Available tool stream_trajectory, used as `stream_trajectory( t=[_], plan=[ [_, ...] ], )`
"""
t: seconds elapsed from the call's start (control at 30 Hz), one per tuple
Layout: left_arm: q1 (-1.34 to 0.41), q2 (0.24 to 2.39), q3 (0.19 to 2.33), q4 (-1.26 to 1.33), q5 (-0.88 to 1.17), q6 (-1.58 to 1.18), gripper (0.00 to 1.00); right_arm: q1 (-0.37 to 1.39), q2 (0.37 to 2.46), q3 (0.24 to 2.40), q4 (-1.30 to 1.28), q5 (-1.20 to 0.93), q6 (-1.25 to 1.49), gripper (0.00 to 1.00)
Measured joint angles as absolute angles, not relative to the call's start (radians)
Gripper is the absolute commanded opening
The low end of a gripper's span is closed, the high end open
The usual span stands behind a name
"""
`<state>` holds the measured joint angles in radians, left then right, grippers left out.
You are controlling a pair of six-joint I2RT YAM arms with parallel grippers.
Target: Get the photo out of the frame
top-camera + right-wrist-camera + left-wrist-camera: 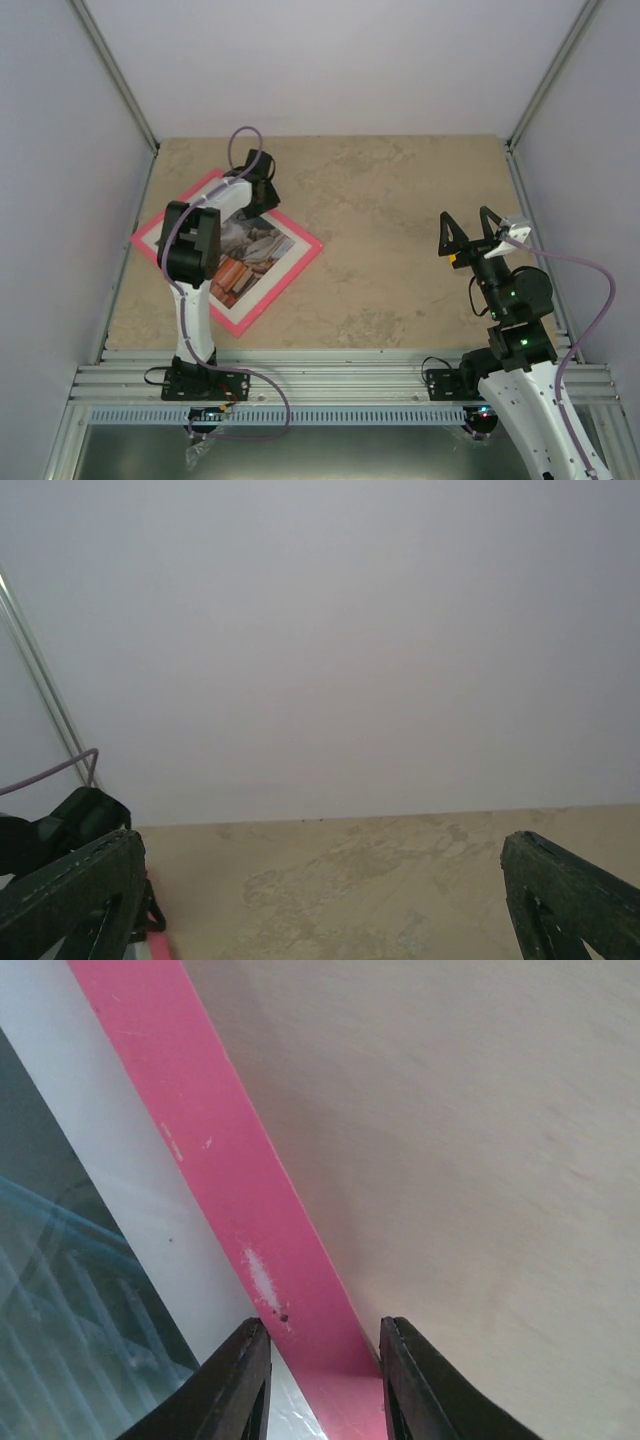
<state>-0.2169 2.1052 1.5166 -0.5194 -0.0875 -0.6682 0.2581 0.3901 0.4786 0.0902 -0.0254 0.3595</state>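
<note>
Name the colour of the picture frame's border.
The frame is bright pink; left wrist view shows it best.

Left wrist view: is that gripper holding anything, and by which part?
Cannot tell. The left gripper straddles the pink border of the frame, but a firm grip isn't clear. The right gripper is open and empty.

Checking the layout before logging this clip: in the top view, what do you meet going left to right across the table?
frame → bare table → right gripper
</note>
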Motion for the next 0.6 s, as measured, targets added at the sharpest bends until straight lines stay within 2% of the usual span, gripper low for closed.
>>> stream_trajectory(
  t=[0.6],
  plan=[
    [-0.534, 2.281, 1.8, -0.58, 0.038, -0.621, 0.23, 0.26, 0.387, 0.476, 0.09, -0.025, 0.36, 0.98]
  ],
)
